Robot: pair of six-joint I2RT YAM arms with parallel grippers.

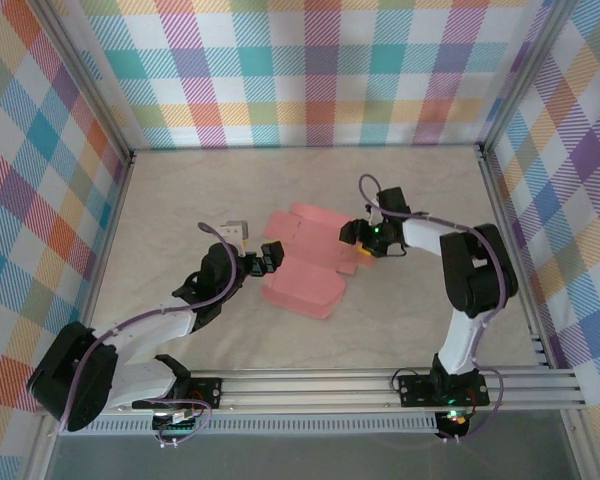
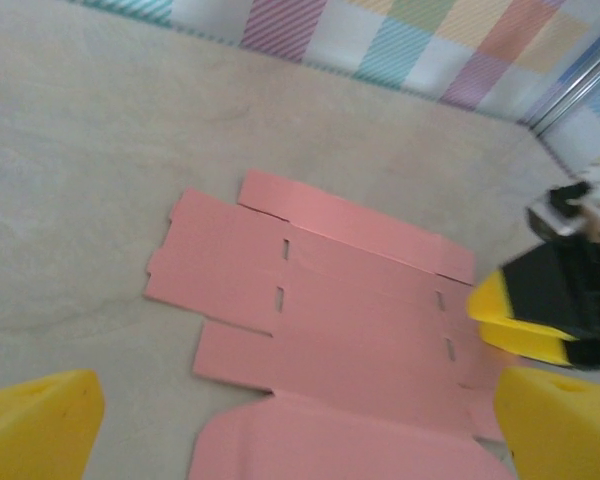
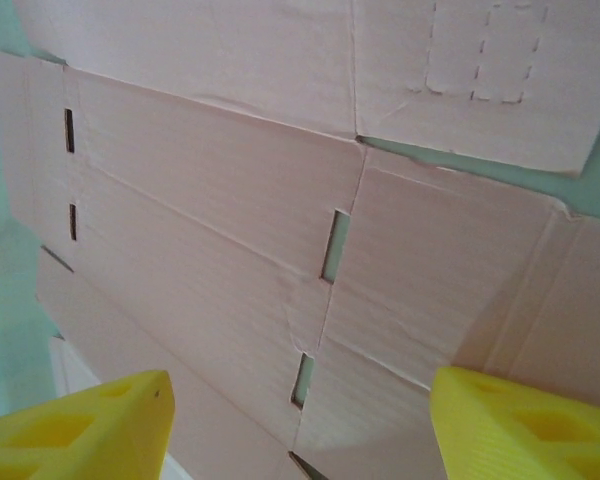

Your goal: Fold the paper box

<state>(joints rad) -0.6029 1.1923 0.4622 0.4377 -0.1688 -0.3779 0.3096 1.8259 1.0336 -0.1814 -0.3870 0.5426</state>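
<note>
Handling the floppy paper box [image 1: 305, 270] (it creases), pinch a flap edge; your left fingers [image 2: 40, 425] and right fingers [image 3: 525, 425] gape.

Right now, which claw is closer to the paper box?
Right. The right claw hangs low over the right side of the paper box; the left claw sits higher at its left edge.

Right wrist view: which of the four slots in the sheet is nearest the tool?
The lower slot of the middle pair in the paper box, low between the right tool's yellow fingers. Its partner and the left pair sit higher up, farther off.
</note>
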